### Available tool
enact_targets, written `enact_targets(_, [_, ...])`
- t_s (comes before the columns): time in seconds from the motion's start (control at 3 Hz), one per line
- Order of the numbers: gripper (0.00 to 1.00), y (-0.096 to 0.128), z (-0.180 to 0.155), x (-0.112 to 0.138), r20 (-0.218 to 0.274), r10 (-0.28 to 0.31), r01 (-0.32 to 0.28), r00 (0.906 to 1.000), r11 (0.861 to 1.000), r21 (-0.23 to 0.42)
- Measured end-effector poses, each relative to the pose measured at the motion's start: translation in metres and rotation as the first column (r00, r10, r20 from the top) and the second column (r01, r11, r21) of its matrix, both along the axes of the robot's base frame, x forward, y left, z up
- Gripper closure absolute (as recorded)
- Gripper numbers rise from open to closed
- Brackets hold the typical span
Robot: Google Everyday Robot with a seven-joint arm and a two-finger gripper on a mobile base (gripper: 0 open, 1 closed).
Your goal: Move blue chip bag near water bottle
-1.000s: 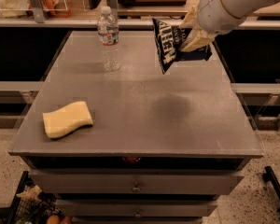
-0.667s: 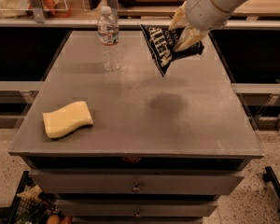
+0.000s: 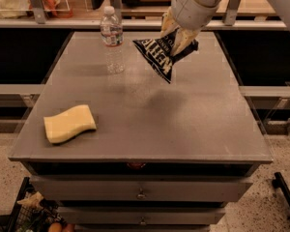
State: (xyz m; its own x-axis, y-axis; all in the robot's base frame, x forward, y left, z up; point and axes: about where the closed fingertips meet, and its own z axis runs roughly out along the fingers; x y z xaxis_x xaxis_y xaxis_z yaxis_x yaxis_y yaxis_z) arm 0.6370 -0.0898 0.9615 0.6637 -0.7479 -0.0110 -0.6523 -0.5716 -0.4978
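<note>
Navy blue chip bag [image 3: 159, 57] hangs clear of surface [image 3: 193, 129], pinched at its upper end by gripper [image 3: 180, 38]; lower corner droops toward front. Water bottle [image 3: 112, 40] upright at back left, near bag but apart. Yellow sponge [image 3: 69, 123] front left, well off path. Judgement: carry phase, nearly at goal. Advice: shift slightly left, lower until bag touches surface just beside bottle, then release. Keep dangling corner off bottle; looks light, likely tips easily.
</note>
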Motion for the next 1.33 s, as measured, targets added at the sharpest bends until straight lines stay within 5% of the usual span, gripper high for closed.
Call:
enact_targets(0.67, [1.00, 0.014, -0.005, 0.011, 0.000, 0.084, -0.083, 0.9965, 0.994, -0.064])
enact_targets(1.33, [1.00, 0.044, -0.013, 0.015, 0.011, 0.151, -0.150, 0.9885, 0.987, -0.059])
